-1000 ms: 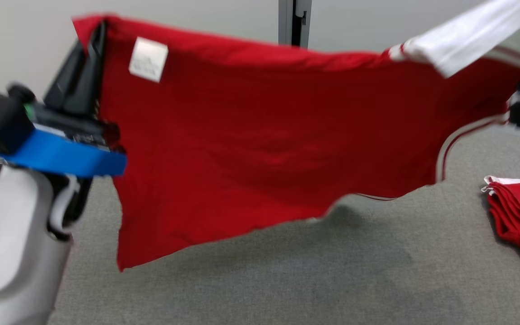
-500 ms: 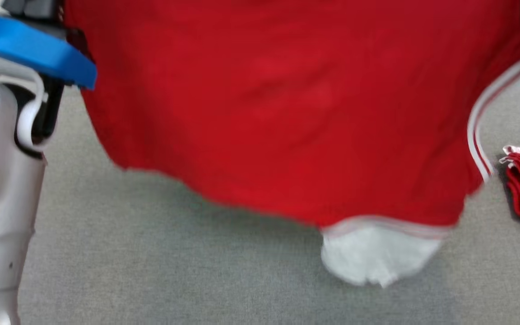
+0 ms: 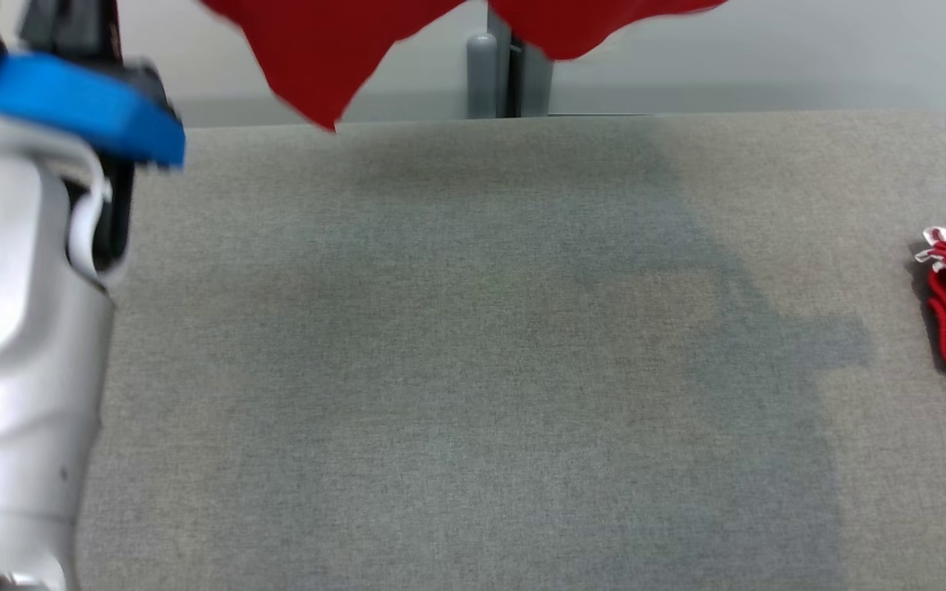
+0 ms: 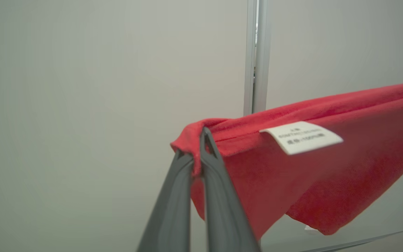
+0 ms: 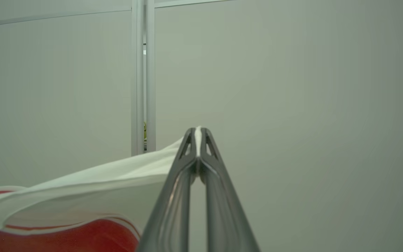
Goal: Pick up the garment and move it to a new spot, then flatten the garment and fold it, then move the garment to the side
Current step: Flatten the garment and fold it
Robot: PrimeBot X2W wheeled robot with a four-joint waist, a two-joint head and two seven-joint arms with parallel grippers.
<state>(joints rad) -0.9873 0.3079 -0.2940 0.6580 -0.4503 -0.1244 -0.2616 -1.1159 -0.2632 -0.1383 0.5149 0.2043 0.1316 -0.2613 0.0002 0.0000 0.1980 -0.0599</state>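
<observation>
Holding the garment (image 4: 327,182) up high: our left hand (image 4: 194,150) is pinched shut on its red corner, our right hand (image 5: 197,133) clamped on the white edge, so it hangs stretched between both hands, well above the worktop (image 3: 473,345), ready to lay flat, we reckon.

Soft, even light without glare leaves a broad faint shadow of the raised red garment (image 3: 325,57) on the grey table (image 3: 473,492), while its hem and the pale forearm (image 3: 21,328) are motion-blurred.
</observation>
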